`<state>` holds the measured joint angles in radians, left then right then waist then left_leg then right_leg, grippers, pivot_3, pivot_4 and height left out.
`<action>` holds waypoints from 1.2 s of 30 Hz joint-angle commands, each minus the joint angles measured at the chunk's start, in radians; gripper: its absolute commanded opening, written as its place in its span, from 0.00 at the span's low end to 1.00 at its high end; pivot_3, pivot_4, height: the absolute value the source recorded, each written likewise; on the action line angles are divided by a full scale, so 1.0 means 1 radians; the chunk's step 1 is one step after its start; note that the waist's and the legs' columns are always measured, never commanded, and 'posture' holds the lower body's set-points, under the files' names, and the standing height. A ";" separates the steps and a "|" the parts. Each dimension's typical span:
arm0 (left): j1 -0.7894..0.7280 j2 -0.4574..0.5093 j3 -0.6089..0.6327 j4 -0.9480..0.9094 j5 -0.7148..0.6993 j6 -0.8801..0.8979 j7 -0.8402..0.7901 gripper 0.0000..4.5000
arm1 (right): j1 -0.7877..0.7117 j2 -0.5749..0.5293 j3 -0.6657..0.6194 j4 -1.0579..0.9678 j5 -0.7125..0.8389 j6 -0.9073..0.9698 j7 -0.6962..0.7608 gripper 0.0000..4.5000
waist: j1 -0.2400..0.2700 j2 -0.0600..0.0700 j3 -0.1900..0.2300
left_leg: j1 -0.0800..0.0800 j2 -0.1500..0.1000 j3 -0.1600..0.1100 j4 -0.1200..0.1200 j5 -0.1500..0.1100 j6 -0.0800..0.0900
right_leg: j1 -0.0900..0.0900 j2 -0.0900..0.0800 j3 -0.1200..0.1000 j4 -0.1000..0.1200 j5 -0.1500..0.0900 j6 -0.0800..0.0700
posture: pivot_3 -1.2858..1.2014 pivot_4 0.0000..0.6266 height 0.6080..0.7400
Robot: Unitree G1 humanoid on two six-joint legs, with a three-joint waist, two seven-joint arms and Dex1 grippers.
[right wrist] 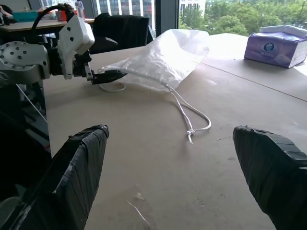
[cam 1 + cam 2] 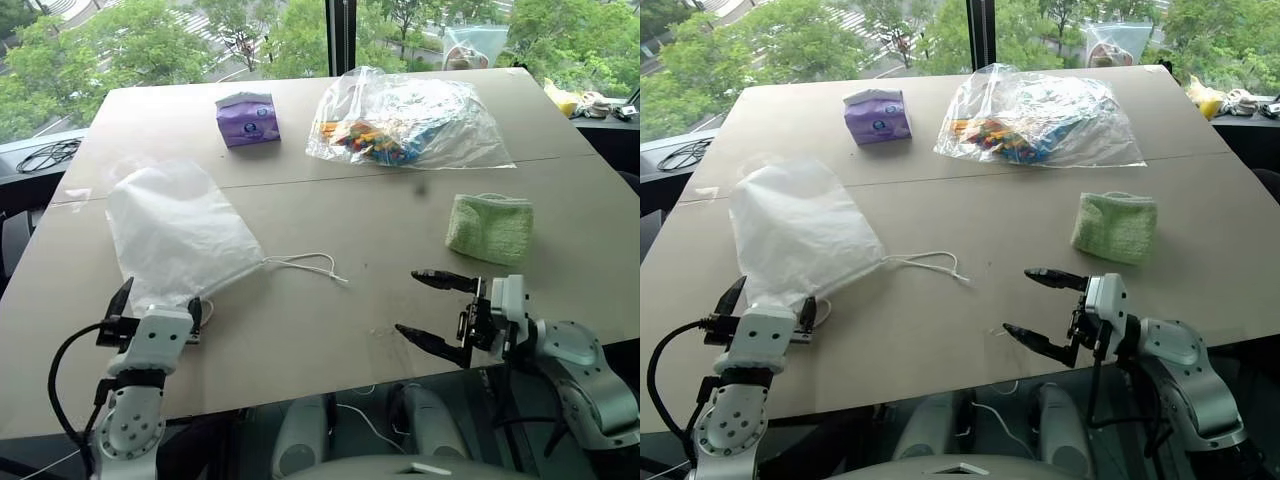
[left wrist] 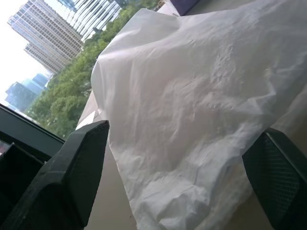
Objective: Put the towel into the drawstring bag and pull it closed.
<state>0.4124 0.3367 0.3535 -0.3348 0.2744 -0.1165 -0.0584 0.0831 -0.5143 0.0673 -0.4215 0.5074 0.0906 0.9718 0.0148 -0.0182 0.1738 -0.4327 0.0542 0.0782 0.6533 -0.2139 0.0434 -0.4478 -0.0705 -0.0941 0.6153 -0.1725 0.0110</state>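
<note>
The white drawstring bag (image 2: 175, 230) lies puffed up on the left of the table, its thin cord (image 2: 310, 265) trailing right from its near end. My left gripper (image 2: 158, 305) sits at that near end, open, its fingers (image 3: 72, 177) wide apart on either side of the bag's fabric (image 3: 192, 120). The light green towel (image 2: 490, 228) lies folded on the right side of the table. My right gripper (image 2: 435, 312) hovers just in front of it, pointing left across the table. It is open and holds nothing, and it stands apart from the towel.
A purple tissue packet (image 2: 247, 118) and a clear plastic bag of colourful items (image 2: 400, 125) lie at the back of the table (image 2: 330, 340). A black cable (image 2: 45, 155) rests off the far left edge. Small items (image 2: 580, 100) sit on a ledge at the back right.
</note>
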 commanded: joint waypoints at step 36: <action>-0.865 -0.221 -0.159 -0.172 -0.181 1.024 0.032 0.02 | -0.166 -0.055 -0.082 0.202 -0.680 0.056 -0.627 1.00 | -0.004 -0.004 -0.001 | 0.000 -0.009 0.000 0.015 0.003 0.005 | 0.001 0.002 0.006 0.019 0.000 0.000 | 0.52 0.24 1.00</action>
<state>-0.4374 0.1118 0.1957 -0.4966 0.1047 0.8886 -0.0273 -0.0592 -0.5616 0.0189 -0.2145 -0.1558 0.1499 0.3668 0.0110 -0.0222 0.1728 -0.4319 0.0456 0.0778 0.6686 -0.2110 0.0487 -0.4470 -0.0683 -0.0874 0.6353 -0.1721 0.0108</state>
